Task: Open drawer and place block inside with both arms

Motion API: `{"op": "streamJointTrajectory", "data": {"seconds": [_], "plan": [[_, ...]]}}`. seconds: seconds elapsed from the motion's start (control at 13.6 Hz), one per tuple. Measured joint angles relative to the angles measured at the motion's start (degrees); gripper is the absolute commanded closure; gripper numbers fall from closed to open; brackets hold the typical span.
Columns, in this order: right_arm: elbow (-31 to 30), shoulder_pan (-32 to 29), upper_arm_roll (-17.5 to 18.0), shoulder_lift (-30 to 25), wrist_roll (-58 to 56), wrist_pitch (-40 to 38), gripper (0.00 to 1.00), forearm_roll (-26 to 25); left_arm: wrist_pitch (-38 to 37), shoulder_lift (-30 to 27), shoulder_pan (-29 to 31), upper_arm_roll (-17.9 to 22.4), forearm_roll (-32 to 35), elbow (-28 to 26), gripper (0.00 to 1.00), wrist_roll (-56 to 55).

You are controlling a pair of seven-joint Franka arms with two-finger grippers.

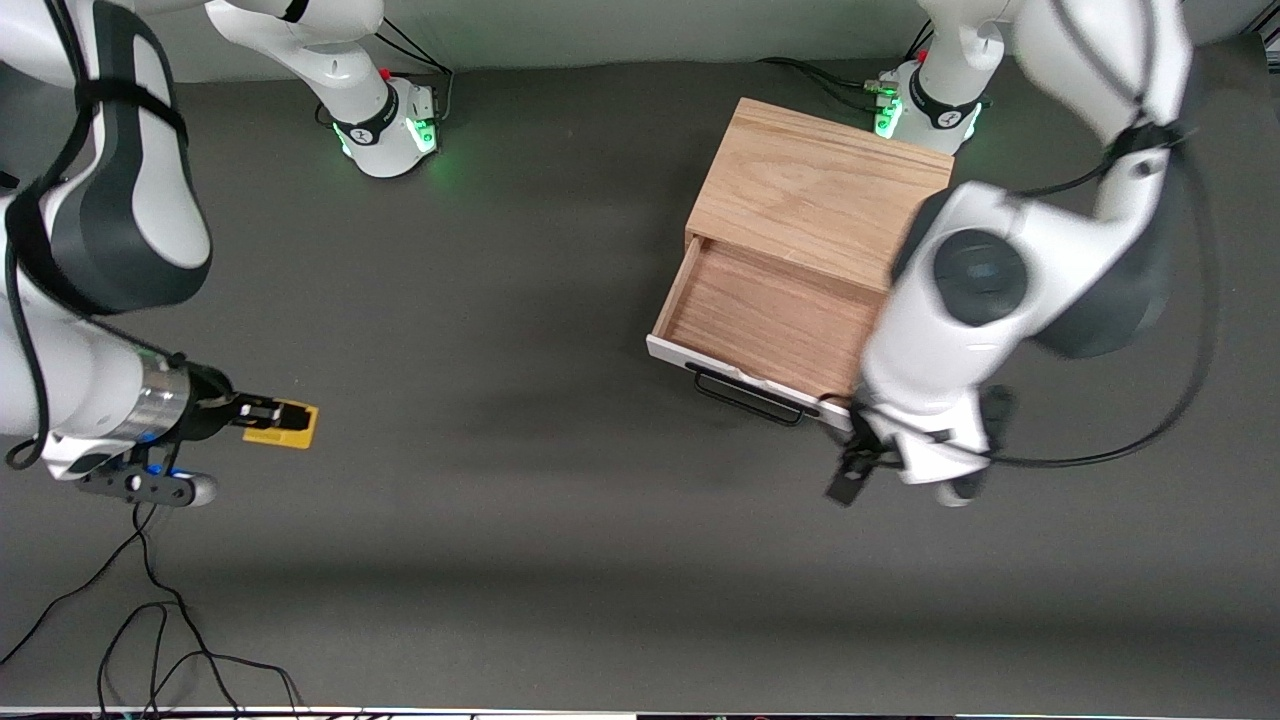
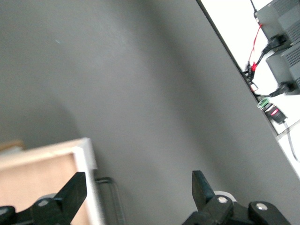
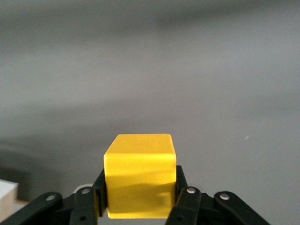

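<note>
**Block gripped, drawer open and waiting**

Front view: the drawer (image 1: pixel 755 320) stands pulled out of the wooden cabinet (image 1: pixel 815 185) in the upper right of the frame, its wood floor bare and its black handle (image 1: pixel 745 395) toward the camera. The left gripper (image 1: pixel 850 475) hangs over the table just below the drawer's front corner. At the left edge, mid-height, the right gripper (image 1: pixel 262 411) pinches the yellow block (image 1: pixel 285 425) high over the table, well apart from the drawer.

Left wrist view: the fingers (image 2: pixel 75 190) are spread wide around nothing, which the front view leaves unclear; the drawer's white front shows at lower left.

Right wrist view: only here is the grip plain, with the pads flat against two facing sides of the block (image 3: pixel 139 180). It looks light, rigid and smooth-faced, so a square pinch across flat sides should hold; a skewed grip could let it twist.
</note>
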Motion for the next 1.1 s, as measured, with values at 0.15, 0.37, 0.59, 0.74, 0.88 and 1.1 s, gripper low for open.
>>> {"op": "streamJointTrajectory", "data": {"seconds": [0.15, 0.37, 0.59, 0.74, 0.88, 1.1], "plan": [[2.9, 0.2, 6.5, 0.0, 9.3, -1.2, 0.96, 0.0, -7.4, -3.8, 4.8, 0.0, -4.1, 0.0, 0.0, 12.3], [6.0, 0.5, 17.0, 0.3, 24.6, -0.5, 0.95, 0.0, -15.7, -7.6, 11.1, 0.1, -6.5, -0.2, 0.0, 27.8], [6.6, 4.1, 22.3, 1.3, 34.2, 6.0, 0.94, -0.1, -19.2, -10.0, 16.1, 0.1, -6.9, -1.6, 0.0, 40.2], [6.5, 10.0, 22.5, 3.5, 35.9, 10.6, 0.94, -2.5, -20.1, -11.8, 19.0, 0.1, -6.9, -4.3, 0.0, 48.7], [6.5, 17.0, 22.5, 6.6, 41.3, 15.2, 0.94, -7.9, -20.4, -13.7, 21.6, 0.1, -7.1, -6.9, 0.0, 56.0], [6.4, 24.7, 22.2, 12.0, 46.4, 20.8, 0.94, -14.3, -20.5, -16.7, 23.8, 0.1, -7.1, -10.3, 0.0, 65.1]]}}
